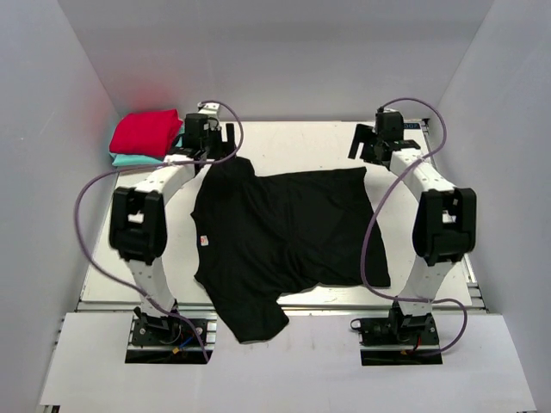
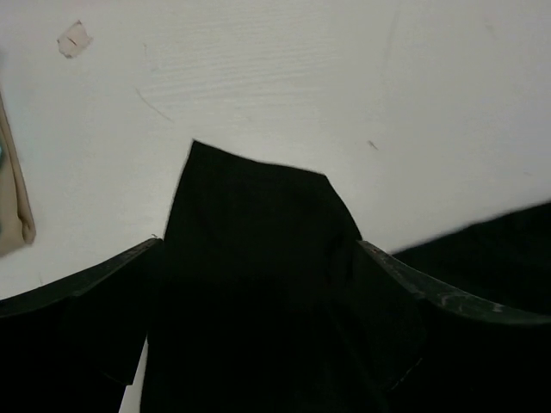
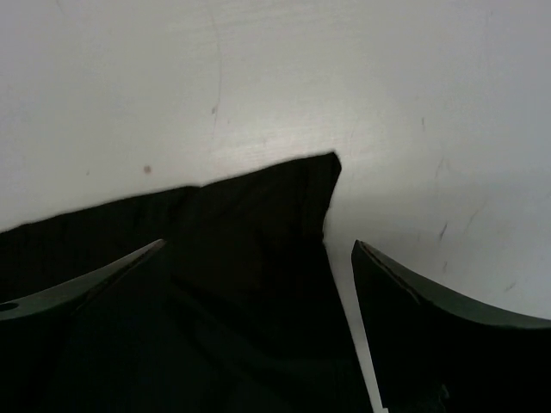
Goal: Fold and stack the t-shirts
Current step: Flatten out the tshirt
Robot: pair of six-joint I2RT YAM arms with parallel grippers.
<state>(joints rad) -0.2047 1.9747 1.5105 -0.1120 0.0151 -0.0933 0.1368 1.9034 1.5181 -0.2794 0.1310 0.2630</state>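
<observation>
Black t-shirt (image 1: 284, 232), long axis left-right, collar toward left

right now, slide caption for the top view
Left hand and right hand open at far corners of the black t-shirt; red shirt atop teal shirt.

The red t-shirt (image 1: 145, 131) hides most of the teal t-shirt (image 1: 133, 160) beneath.

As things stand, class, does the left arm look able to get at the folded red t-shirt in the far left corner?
Probably yes. The left gripper hangs open close beside the red t-shirt, which lies uncovered on the teal t-shirt, with nothing between gripper and shirt.
</observation>
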